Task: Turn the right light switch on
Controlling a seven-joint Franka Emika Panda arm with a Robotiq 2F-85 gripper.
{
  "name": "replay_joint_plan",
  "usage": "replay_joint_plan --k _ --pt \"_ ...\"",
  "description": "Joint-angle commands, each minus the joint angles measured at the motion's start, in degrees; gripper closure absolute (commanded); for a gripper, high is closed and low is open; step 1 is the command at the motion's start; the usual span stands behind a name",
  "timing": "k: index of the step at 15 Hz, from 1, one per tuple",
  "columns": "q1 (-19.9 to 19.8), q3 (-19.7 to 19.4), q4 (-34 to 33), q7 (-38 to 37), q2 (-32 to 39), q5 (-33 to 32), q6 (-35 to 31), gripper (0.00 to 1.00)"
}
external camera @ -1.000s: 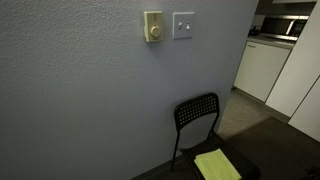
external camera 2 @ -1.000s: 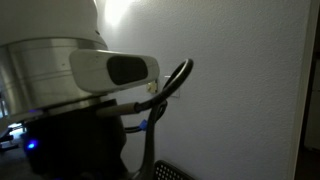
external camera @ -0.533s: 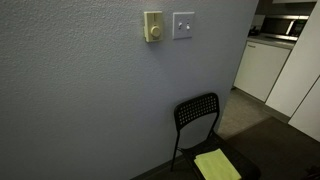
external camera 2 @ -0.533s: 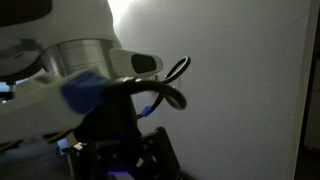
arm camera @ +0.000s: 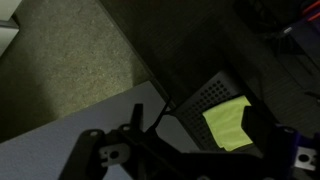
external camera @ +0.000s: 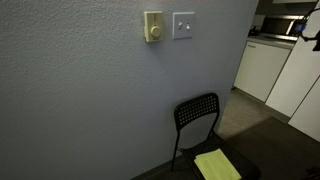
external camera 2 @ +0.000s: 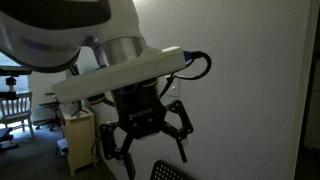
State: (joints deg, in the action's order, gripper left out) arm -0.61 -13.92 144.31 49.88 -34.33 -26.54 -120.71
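The right light switch (external camera: 183, 25) is a white, nearly square plate high on the grey wall. A narrower cream plate with a round knob (external camera: 152, 27) sits just to its left. My gripper (external camera 2: 147, 150) hangs below the big white arm, with its dark fingers spread open and nothing between them. It is out in the room, well away from the wall. In the wrist view the gripper (arm camera: 195, 140) shows as dark fingers above a chair. A dark bit of the arm (external camera: 309, 30) shows at the right edge. The switch does not show in the wrist view.
A black perforated chair (external camera: 198, 115) stands against the wall below the switches, with a yellow-green cloth (external camera: 216, 165) on its seat; both show in the wrist view (arm camera: 228, 122). White cabinets (external camera: 262, 68) stand at the right. A wooden chair (external camera 2: 12, 105) stands in the background.
The arm has moved a little, so the open gripper now shows below it in an exterior view. A dark part has entered at the right edge of the view with the switches.
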Motion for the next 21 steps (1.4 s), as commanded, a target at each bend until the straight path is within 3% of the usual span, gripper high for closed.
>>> replay_joint_plan --k 1,6,7,13,17,21 --pt "1.13 1.72 -5.31 8.23 5.97 -0.79 0.90 0.00" --pt "2.04 4.41 -10.13 19.44 10.18 -0.75 1.77 0.00" --pt "0.88 4.78 -6.78 15.84 7.03 0.48 -0.02 0.00" --pt "1.05 5.40 -8.75 18.39 9.15 0.44 0.25 0.00" --pt "1.33 5.19 -9.33 19.06 11.20 -0.56 -5.94 0.00" --pt "2.85 4.41 -12.73 25.19 16.50 1.73 -13.72 0.00"
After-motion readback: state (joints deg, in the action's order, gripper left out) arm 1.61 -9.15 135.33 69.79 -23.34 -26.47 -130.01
